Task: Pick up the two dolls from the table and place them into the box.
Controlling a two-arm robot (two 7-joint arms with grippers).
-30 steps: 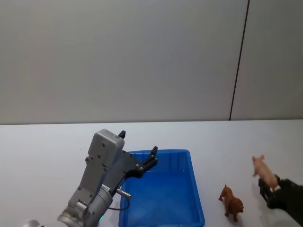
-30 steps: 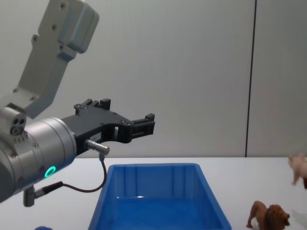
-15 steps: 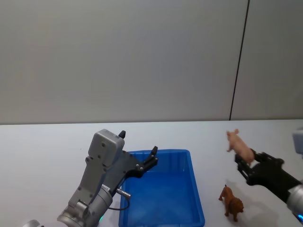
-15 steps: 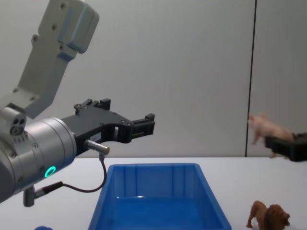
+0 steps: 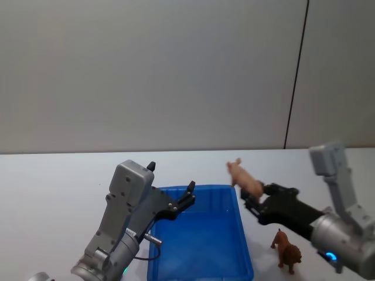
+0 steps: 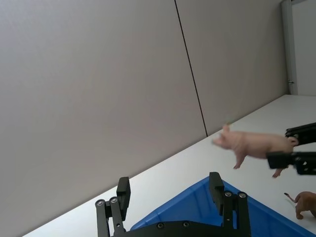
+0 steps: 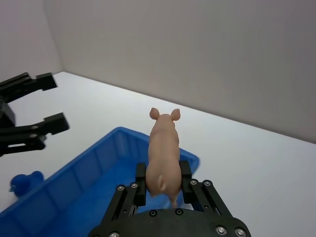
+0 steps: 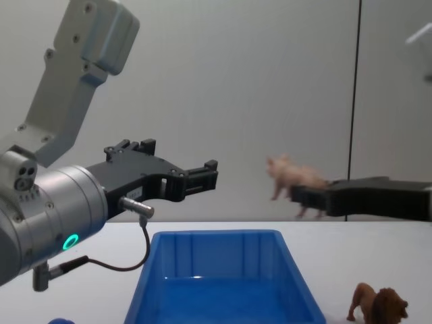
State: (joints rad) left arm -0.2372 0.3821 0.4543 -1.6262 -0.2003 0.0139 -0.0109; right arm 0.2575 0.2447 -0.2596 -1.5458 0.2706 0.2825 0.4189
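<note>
1. Pale pink plastic pig figurine: aloft and level, clear of both table and bin, near the bin's far right corner. Its snout points to the robot's left, and it is gripped at the hindquarters.
2. Right gripper: black, two-fingered, clenched on the pig's rear with one finger on each flank. It reaches in from the right at about the height of the left gripper.
3. Bright blue rectangular plastic bin with slanted walls and rimmed top: stands on the table between the two arms. No figurine shows inside it.
4. Brown plastic lion figurine with darker shaggy mane: upright on its feet on the table, just right of the bin and apart from its wall, beneath the right arm.
5. Left gripper: black, fingers spread wide and grasping nothing. It hangs in the air over the left part of the bin.
6. Flat plain white tabletop: carries the bin and the lion.
7. Small blue object: on the table left of the bin. Its kind cannot be made out.
</note>
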